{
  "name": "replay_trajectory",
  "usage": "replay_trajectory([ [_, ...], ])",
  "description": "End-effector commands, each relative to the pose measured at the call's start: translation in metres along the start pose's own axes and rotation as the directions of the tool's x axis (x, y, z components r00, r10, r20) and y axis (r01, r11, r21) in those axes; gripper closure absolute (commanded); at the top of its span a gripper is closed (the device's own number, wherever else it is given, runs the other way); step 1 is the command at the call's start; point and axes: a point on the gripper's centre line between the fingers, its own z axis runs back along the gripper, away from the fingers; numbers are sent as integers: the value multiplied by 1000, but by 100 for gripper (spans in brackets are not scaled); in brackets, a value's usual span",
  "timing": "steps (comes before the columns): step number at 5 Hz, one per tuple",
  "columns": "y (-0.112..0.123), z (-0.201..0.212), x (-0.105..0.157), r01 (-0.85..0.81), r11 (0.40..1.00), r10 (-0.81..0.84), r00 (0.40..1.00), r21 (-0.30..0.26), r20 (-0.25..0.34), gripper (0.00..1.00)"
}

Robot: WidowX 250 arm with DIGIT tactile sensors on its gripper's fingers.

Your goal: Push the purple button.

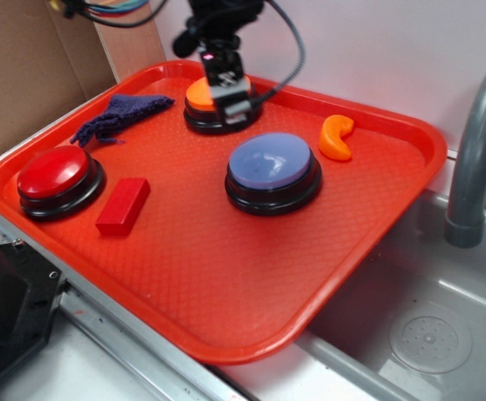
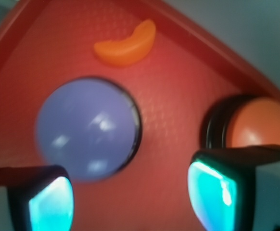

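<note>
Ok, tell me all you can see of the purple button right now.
The purple button is a large round dome with a glossy lavender-blue top on a black ring base, plastic by its look. It sits flat near the middle of the red tray, apart from its neighbours. Nothing touches it; the gripper is over bare tray between it and the orange button behind it.

Bare tray (image 1: 226, 276) floor surrounds the purple button (image 1: 272, 163) on its near and left sides. The orange button (image 1: 203, 93) stands behind it, and an orange crescent piece (image 1: 336, 138) lies just beside its right.
</note>
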Motion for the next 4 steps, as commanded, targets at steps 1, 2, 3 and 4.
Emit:
replay_trajectory([
  [1,-39,-3,28,26,1000,-27,999,10,23,0],
  [2,-43,-3,28,25,999,-25,1000,-22,11,0],
  [3,-42,-12,24,8,998,-15,993,-59,-118,0],
  [4,-43,-19,13,15,1000,-15,982,-3,-189,0],
])
